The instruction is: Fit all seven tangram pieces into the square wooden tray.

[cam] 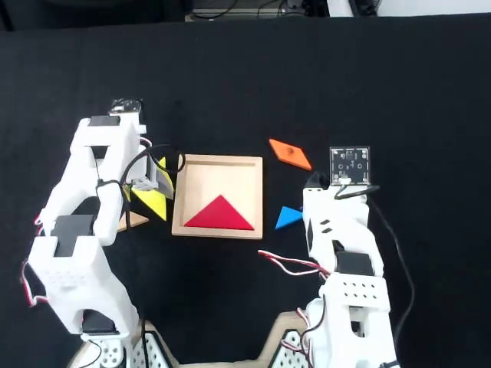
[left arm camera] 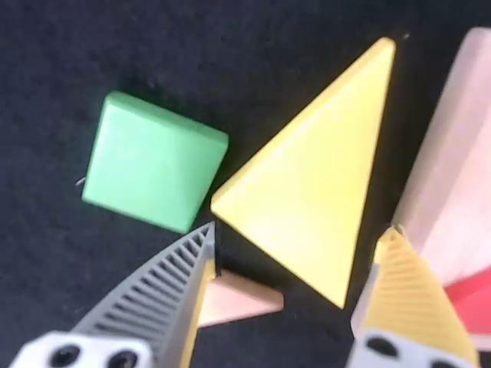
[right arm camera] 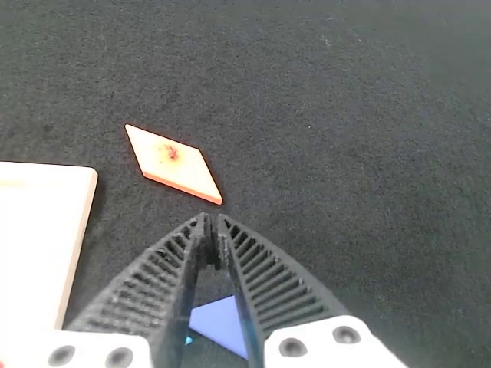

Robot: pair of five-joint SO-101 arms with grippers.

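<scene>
The square wooden tray (cam: 219, 170) lies mid-table with a red triangle (cam: 219, 214) flat inside it. Just off the tray's left side lies a big yellow triangle (left arm camera: 314, 192), with my left gripper (left arm camera: 301, 230) open above it, one finger at each side of it. A green square (left arm camera: 153, 161) and a tan wooden piece (left arm camera: 234, 300) lie beside the yellow one. My right gripper (right arm camera: 209, 224) is shut and empty, hanging over the cloth between an orange parallelogram (right arm camera: 173, 163) and a small blue triangle (right arm camera: 222, 322).
Black cloth covers the whole table. In the high view the orange parallelogram (cam: 291, 153) and blue triangle (cam: 288, 218) lie right of the tray, close to the right arm (cam: 337, 222). The left arm (cam: 92, 192) hides part of the pieces left of the tray.
</scene>
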